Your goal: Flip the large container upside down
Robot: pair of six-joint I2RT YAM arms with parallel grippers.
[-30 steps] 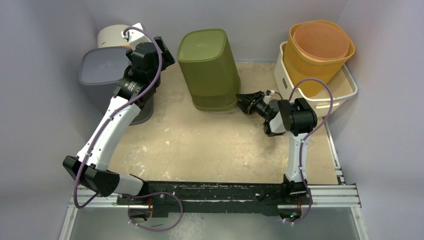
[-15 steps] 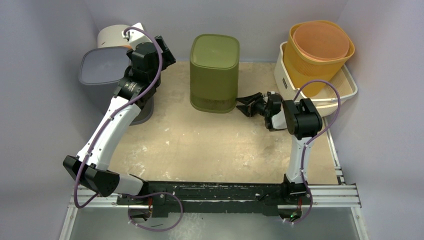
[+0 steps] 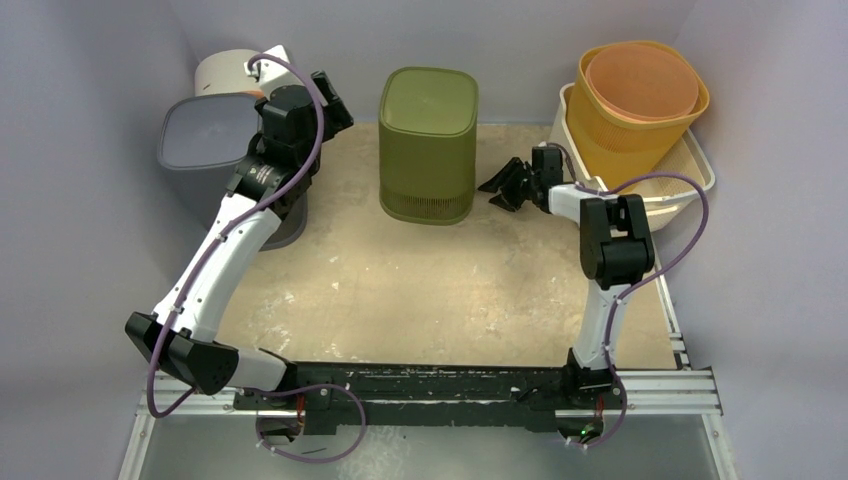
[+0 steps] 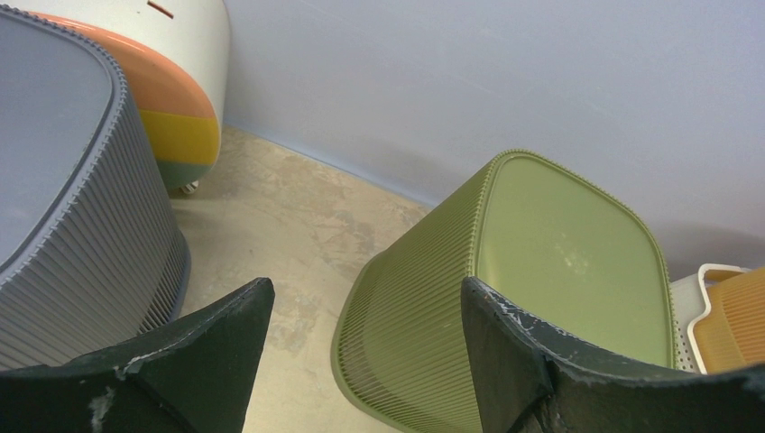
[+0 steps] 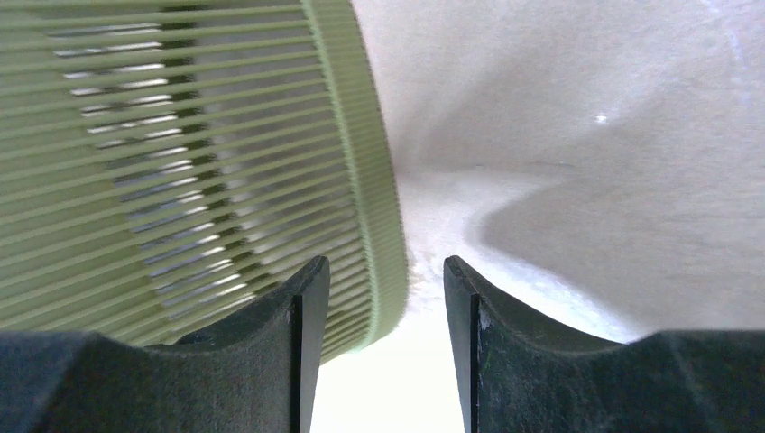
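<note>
- The green bin (image 3: 428,145) stands mouth down, base up, at the back middle of the desk (image 3: 400,290), so I judge the flip done
- Main risk: the right gripper (image 5: 386,271) sits low, just beside the bin's bottom rim; any drift toward it could catch the ribs and shove or tip the bin
- Its jaws are part open with nothing in them, pointing at that rim
- The left gripper (image 3: 333,100) hangs high between the grey bin (image 3: 205,130) and the green one, jaws wide and empty; a careless swing could clip either
</note>
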